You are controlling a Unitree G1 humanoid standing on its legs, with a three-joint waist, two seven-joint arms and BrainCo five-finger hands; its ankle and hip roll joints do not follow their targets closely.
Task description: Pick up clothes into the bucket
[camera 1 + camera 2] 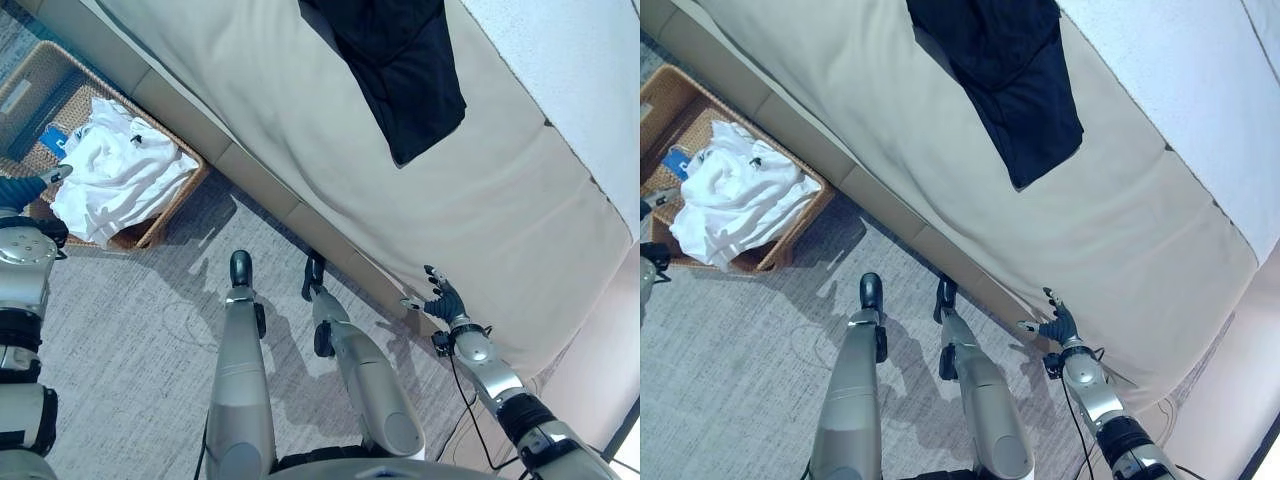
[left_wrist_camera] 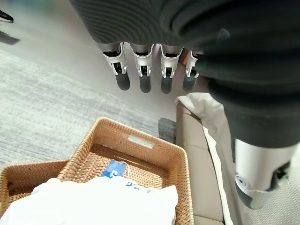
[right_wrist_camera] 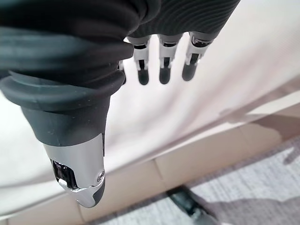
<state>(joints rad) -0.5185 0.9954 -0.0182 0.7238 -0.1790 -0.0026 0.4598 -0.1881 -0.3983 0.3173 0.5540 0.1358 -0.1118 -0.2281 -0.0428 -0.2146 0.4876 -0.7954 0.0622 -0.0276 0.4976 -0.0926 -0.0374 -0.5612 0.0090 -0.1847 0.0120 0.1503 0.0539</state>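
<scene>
At the left edge, the left hand (image 1: 48, 176) hangs with relaxed, empty fingers (image 2: 145, 83) beside the wicker basket (image 1: 170, 215) holding white clothes (image 1: 120, 175). A dark garment (image 1: 400, 70) lies upper centre on the beige bed (image 1: 300, 130). At lower right, the right hand (image 1: 441, 297) spreads wide, empty fingers.

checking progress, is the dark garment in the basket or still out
Out: the dark garment lies spread on the bed; the wicker basket holds white clothes.
</scene>
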